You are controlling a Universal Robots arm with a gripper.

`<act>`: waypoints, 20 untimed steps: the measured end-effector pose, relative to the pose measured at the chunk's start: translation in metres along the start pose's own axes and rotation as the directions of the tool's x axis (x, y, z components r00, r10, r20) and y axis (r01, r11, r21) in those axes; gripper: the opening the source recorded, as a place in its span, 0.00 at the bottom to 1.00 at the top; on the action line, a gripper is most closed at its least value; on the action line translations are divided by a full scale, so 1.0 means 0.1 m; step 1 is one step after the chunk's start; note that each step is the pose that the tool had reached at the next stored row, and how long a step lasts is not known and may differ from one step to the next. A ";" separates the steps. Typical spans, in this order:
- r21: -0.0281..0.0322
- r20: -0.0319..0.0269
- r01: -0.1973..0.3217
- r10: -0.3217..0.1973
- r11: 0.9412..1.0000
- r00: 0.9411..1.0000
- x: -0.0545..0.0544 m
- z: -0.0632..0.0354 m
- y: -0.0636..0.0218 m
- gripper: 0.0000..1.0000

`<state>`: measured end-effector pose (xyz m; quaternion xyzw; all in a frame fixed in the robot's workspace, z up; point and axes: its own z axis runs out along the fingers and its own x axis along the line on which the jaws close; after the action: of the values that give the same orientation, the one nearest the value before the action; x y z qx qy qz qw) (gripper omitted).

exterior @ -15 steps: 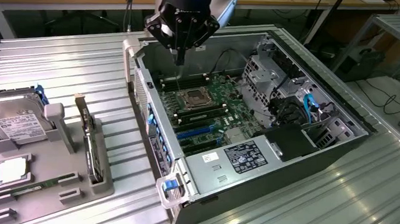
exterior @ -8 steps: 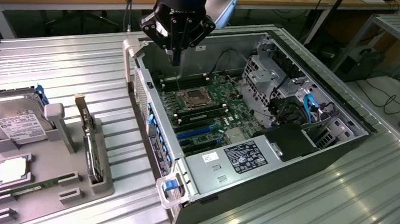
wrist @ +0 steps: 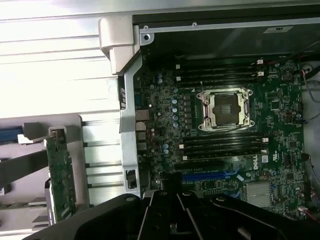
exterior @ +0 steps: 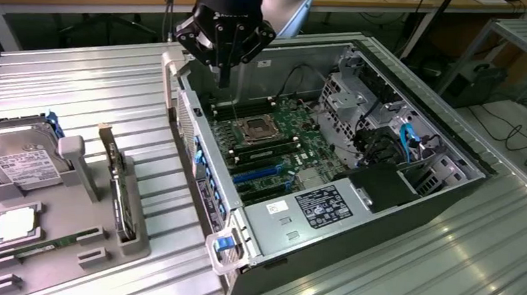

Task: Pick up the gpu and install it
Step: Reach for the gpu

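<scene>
- Gripper [exterior: 224, 79] first: fingers pinched together with nothing between them, hanging over the back corner of the open case [exterior: 187, 111], above the motherboard [exterior: 290, 145] near the CPU socket [exterior: 254, 127]. If it drops from here, those closed tips could poke the bare socket or the memory slots beside it.
- Same spot, the case wall is just beside the fingers, so a sideways swing toward the parts could clip that rim, I reckon.
- Further along the board the blue slots [exterior: 257, 174] sit empty, so nothing's installed yet. A card coming in tilted could jam against the rear wall or miss the slot.
- Over on the exterior view's left, well apart from the gripper, the gpu [exterior: 115, 181] stands on edge in the gray holder [exterior: 135, 238]. It's thin and upright, so shut fingers can't take it, and an off-centre pinch could cock it in its groove.
- Beyond it, the hard drive [exterior: 18, 160] and the green memory stick [exterior: 50, 247] share that holder. Drifting past the card means grabbing the wrong part.
</scene>
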<state>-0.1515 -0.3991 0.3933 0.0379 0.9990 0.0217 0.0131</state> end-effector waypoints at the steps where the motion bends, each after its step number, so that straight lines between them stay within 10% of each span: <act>1: 0.000 0.000 0.000 0.000 1.000 1.000 0.01 0.000 -0.001 0.11; 20: 0.000 0.000 0.000 0.000 1.000 1.000 0.26 -0.008 -0.025 0.11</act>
<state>-0.1775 -0.3997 0.3933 0.0379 0.9990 0.0217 0.0131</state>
